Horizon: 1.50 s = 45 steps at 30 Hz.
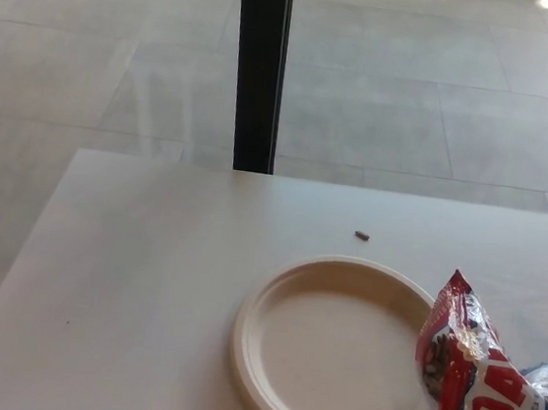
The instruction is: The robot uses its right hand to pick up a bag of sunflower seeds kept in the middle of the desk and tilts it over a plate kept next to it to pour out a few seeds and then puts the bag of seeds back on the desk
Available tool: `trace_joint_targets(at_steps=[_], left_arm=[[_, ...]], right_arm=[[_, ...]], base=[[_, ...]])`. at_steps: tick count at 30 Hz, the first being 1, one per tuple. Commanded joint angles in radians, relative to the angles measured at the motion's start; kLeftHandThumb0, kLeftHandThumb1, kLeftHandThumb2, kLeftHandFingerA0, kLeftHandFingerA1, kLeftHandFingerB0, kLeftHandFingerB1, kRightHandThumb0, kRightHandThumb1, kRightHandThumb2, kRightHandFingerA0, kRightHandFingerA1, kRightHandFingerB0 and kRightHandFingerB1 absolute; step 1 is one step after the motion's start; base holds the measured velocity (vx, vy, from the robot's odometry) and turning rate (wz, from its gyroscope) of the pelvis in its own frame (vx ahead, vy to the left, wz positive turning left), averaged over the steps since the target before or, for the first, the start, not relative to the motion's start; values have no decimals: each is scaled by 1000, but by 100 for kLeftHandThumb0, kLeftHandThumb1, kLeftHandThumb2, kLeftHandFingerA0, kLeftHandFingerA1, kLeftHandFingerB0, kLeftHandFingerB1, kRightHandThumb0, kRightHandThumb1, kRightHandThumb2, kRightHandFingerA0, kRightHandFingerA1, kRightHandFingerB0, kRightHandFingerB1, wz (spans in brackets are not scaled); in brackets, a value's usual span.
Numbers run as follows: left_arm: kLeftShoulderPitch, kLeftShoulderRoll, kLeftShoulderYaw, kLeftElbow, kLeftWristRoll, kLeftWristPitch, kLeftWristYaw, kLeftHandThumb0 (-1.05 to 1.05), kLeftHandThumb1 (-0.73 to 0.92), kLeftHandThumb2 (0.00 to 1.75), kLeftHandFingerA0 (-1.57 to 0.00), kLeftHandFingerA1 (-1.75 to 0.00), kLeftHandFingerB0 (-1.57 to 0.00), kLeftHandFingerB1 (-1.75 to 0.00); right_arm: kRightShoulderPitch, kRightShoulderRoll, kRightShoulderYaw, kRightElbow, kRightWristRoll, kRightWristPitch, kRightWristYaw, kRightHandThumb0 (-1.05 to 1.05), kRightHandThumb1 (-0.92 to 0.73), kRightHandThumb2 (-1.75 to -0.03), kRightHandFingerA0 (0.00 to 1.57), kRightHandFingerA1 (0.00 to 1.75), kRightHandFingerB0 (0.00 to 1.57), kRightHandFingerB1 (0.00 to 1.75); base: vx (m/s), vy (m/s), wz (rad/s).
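Observation:
A red, white and blue bag of sunflower seeds [477,382] lies at the lower right of the desk, its torn top resting against the right rim of the plate. The cream round plate [265,372] sits on the desk just left of the bag and holds nothing. One small dark seed [361,236] lies on the desk behind the plate. Neither of my hands shows in the head view.
The pale desk [148,270] runs from the left edge to the right of the picture, its far edge near a black post [259,65]. Beyond lies a grey tiled floor [413,112].

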Motion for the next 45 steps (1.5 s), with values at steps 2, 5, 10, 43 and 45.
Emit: trace_joint_targets(at_steps=[2,5,10,43,45], left_arm=[[1,22,0,0,-10,-26,-8,-70,51,92,-42,-63,-32,-50],[3,21,3,-1,-14,-30,-13,-70,51,92,-41,-63,-33,-51],[3,17,2,-1,-13,-36,-15,-72,50,91,-41,-63,-32,-50],[-16,19,0,5,-19,-37,7,-65,70,62,-46,-59,-51,-42],[-15,20,-3,4,-14,-38,7,-65,74,63,-43,-57,-47,-40]], right_arm=[[-5,9,38,21,-55,-45,-33,-98,-56,-94,0,0,0,8],[9,8,66,3,-91,-41,-52,-97,-55,-94,0,0,0,11],[27,-25,81,-11,-95,-51,-17,-91,-53,-89,0,0,0,12],[30,-72,125,25,-153,-120,-5,-92,-53,-87,0,0,0,7],[22,-75,115,46,-159,-98,-20,-91,-53,-87,0,0,0,8]], base=[[0,0,0],[0,0,0],[0,0,0],[0,0,0],[0,0,0]])
